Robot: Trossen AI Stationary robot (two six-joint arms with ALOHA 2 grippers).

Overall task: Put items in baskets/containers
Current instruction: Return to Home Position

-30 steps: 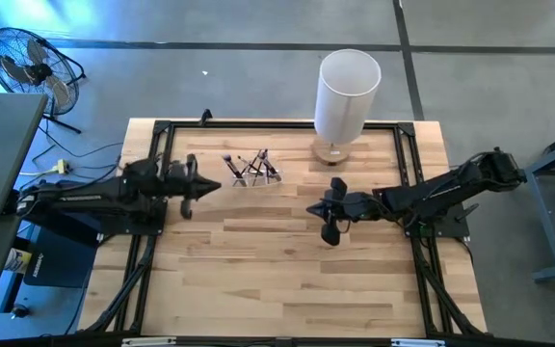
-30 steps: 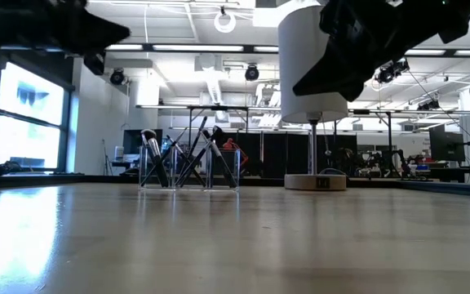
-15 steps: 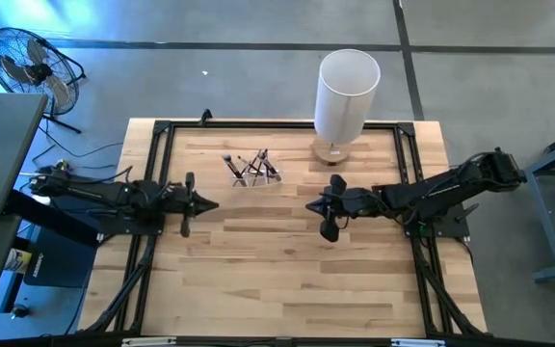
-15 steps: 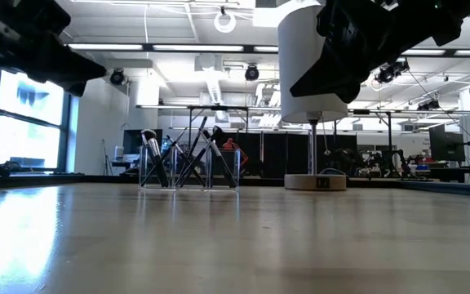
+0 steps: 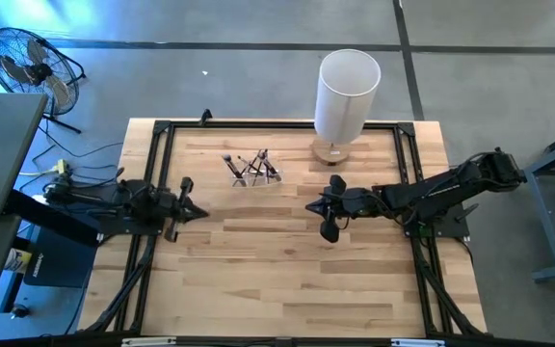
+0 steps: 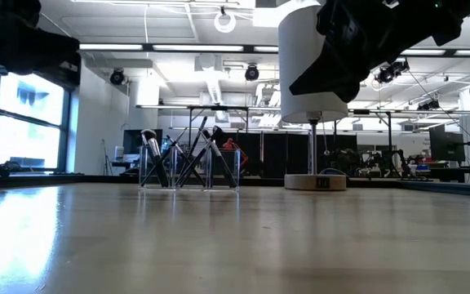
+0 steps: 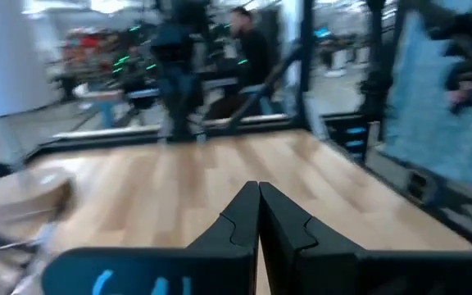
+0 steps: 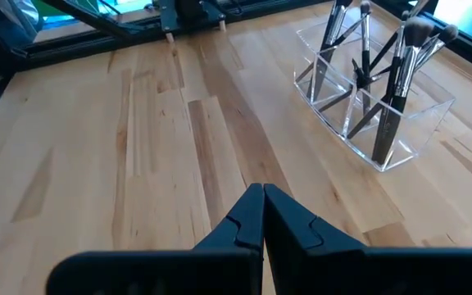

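Several thin dark brushes (image 5: 251,166) stand leaning in a small clear plastic holder (image 8: 373,111) on the far middle of the table; the low view shows the brushes (image 6: 188,157) upright in it. My left gripper (image 5: 203,212) is shut and empty over the table's left side, near of the holder. My right gripper (image 5: 308,206) is shut and empty above the table's middle, right of the holder. In the wrist views the left gripper (image 7: 258,190) and the right gripper (image 8: 263,192) have fingertips closed together.
A tall white cylinder (image 5: 347,94) on a round wooden base stands at the far edge, right of the holder. A black frame (image 5: 162,135) runs along the table's rim. A fan (image 5: 25,66) stands on the floor beyond the left far corner.
My left arm has drawn back toward the table's left edge and a little toward the near edge, away from the holder, staying shut. The right arm has kept nearly still. The brushes and holder have not moved.
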